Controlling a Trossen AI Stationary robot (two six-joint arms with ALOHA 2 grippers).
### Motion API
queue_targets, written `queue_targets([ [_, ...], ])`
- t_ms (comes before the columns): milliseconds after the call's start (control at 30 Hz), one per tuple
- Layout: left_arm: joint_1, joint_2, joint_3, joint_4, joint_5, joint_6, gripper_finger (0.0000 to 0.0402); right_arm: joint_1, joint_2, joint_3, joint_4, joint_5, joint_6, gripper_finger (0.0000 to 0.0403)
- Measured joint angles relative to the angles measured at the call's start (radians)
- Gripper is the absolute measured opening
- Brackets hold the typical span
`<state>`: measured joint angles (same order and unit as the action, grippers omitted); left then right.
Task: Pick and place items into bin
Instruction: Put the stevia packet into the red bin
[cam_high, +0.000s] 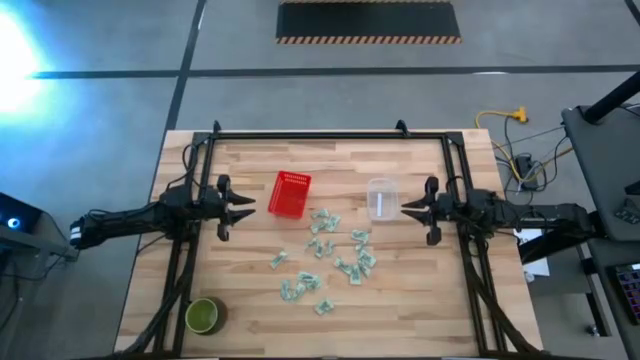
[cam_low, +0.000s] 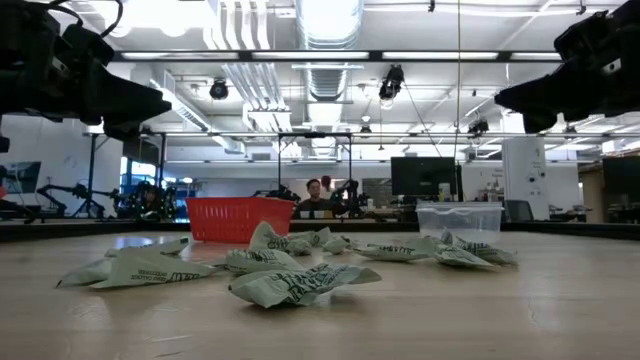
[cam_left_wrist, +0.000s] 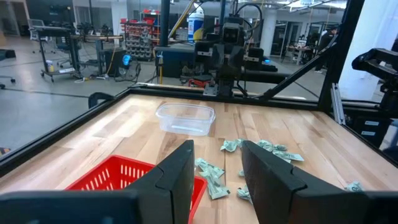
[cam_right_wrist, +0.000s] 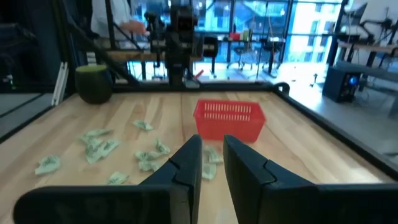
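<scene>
Tabletop (cam_high: 420, 310) of pale wood planks, framed by a dark rail; its near edge is cut off in the high view. Left arm reaches in from the left side, left gripper (cam_high: 244, 205) raised over bare wood just left of the red basket (cam_high: 290, 194), fingers (cam_left_wrist: 177, 177) parted with a clear gap, nothing between them. Right arm comes in from the right, right gripper (cam_high: 407, 209) raised just right of the clear plastic tub (cam_high: 381, 198), fingers (cam_right_wrist: 189, 163) close together with a narrow gap, empty. In the low view both grippers show only as dark shapes at the upper corners, tips hard to read.

Red basket stands upright, left of centre toward the far side; its inside looks empty. Tub stands right of it, well apart; contents hard to make out. Round green bowl (cam_high: 204, 316) sits at the near left corner.

Packets (cam_high: 322, 258), pale green and white, lie scattered loose on the wood between and nearer than the basket and tub, all crumpled; print unreadable. A few lie just beside the basket's near right corner. Exact count unclear; some overlap.
</scene>
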<state>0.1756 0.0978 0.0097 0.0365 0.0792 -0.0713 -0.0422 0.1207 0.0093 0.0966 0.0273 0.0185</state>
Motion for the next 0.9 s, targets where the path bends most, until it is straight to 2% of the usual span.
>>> queue_targets([
  [400, 0.000, 0.000, 0.000, 0.000, 0.000, 0.000, 0.0118, 0.000, 0.000, 0.000, 0.173, 0.001, -0.003, 0.0057],
  [900, 0.000, 0.000, 0.000, 0.000, 0.000, 0.000, 0.0118, 0.000, 0.000, 0.000, 0.165, 0.001, -0.001, 0.0057],
])
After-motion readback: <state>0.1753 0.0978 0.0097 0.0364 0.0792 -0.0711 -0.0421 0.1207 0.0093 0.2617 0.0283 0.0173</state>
